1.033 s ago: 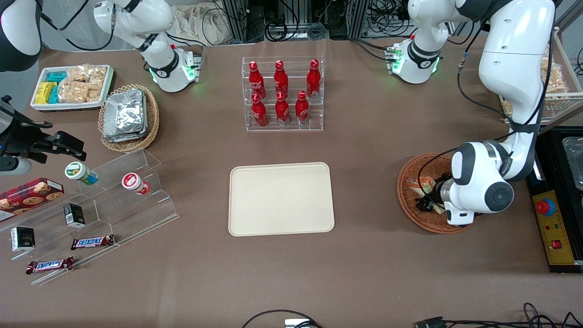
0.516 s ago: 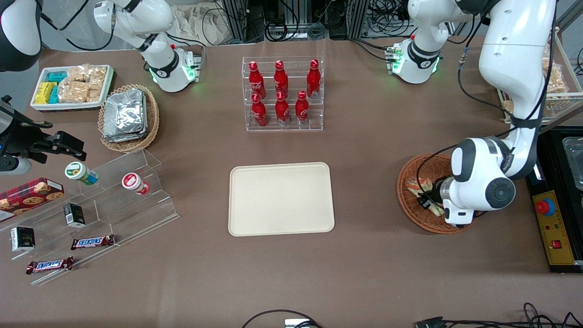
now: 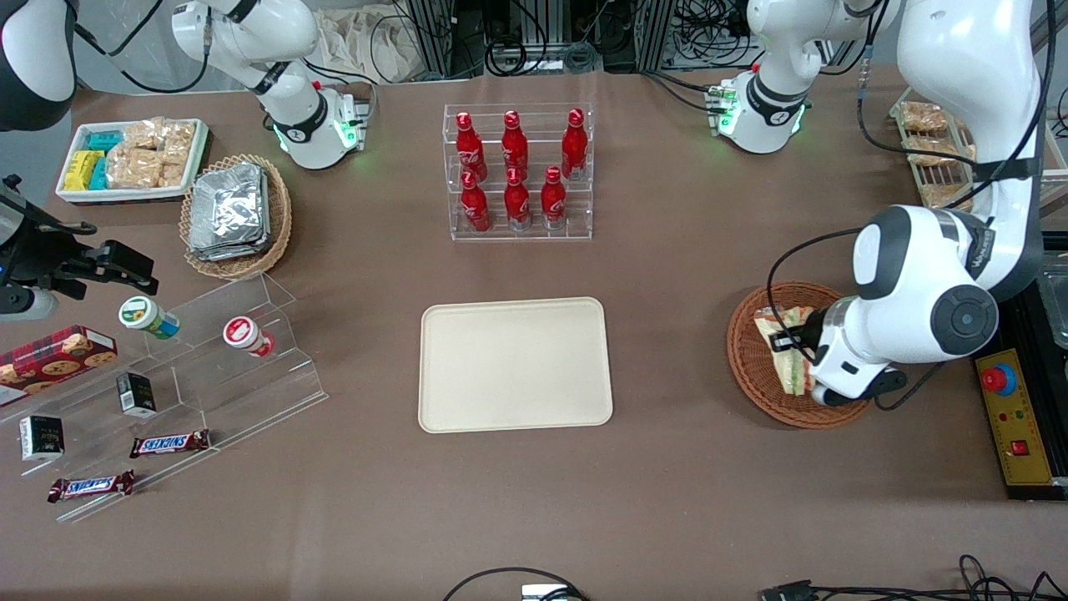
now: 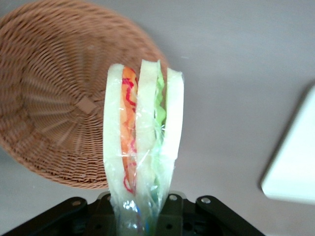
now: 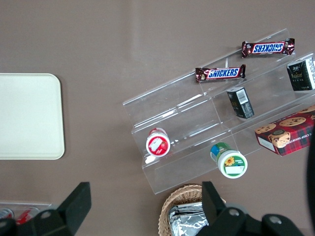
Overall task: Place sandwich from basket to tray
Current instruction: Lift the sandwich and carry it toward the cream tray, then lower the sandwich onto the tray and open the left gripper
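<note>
Clutter I can see around the counter [image 3: 684, 275]

Six red bottles [image 3: 516, 167] stand in a clear rack; toward the parked arm's end I see foil packets [image 3: 227, 210], two Snickers bars [image 3: 169, 443] and a cookie box [image 3: 52, 354].

A brown table [image 3: 684, 275] (evenly lit) backs onto tangled black cables [image 3: 534, 37].

Front view overlooks table; wrist views look down; tray [image 3: 515, 365] shared.

You could not see the gripper [image 4: 142, 216] fingertips, masked by the sandwich [image 4: 142, 142] wrap; the working arm hid part of the basket [image 3: 751, 367]; the tray [image 4: 295, 157] ran off frame.
</note>
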Available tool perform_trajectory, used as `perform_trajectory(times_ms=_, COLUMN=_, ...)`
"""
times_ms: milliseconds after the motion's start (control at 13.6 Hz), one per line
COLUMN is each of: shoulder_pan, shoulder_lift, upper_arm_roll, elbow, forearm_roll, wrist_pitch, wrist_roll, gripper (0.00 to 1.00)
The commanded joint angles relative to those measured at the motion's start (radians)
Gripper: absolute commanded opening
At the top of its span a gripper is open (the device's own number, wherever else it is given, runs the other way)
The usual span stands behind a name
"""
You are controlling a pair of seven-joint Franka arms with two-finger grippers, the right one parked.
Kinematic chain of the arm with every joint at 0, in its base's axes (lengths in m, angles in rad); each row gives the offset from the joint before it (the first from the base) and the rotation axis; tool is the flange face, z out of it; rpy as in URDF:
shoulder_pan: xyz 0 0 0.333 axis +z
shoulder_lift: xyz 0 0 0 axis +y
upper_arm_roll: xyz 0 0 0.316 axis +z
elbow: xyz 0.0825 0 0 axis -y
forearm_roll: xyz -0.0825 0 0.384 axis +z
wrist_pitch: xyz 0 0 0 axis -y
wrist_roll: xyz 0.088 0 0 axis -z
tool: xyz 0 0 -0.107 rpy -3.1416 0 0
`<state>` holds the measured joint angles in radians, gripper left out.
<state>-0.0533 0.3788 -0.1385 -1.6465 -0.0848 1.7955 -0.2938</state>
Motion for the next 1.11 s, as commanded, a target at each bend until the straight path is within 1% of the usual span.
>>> perform_trajectory(times_ms=0, shoulder_pan=-0.043, shoulder_lift=0.046, upper_arm_roll=-0.021, elbow=0.098, forearm_roll=-0.007, wrist_pitch=-0.028, wrist_roll=0.157, gripper=0.00)
perform_trajectory(times_ms=148, shoulder_pan=-0.114, shoulder_lift=0.099, upper_arm_roll=-0.021, elbow=0.183, forearm_roll=-0.010, wrist_pitch=-0.033, wrist_roll=0.159, gripper=0.00)
perform_trajectory(times_ms=443, shoulder_pan=-0.230, shoulder_lift=0.244, upper_arm_roll=-0.023, elbow=0.351, forearm_roll=-0.023, wrist_pitch=-0.030, wrist_roll=0.021, gripper=0.00)
perform_trajectory(times_ms=664, shoulder_pan=-0.298, shoulder_lift=0.334, upper_arm_roll=-0.023, elbow=0.428, forearm_roll=-0.024, wrist_pitch=-0.004, wrist_roll=-0.066, gripper=0.00)
perform_trajectory(times_ms=738, shoulder_pan=-0.315, shoulder_lift=0.360, upper_arm_roll=-0.024, elbow=0.436, forearm_roll=-0.030, wrist_pitch=0.010, wrist_roll=-0.082, gripper=0.00)
perform_trajectory(times_ms=885, shoulder_pan=-0.345, shoulder_lift=0.402, upper_arm_roll=-0.023, elbow=0.435, forearm_roll=-0.065, wrist_pitch=0.065, wrist_roll=-0.100, gripper=0.00)
perform_trajectory(times_ms=1033, shoulder_pan=-0.368, shoulder_lift=0.445, upper_arm_roll=-0.023, elbow=0.435, forearm_roll=-0.067, wrist_pitch=0.113, wrist_roll=-0.131, gripper=0.00)
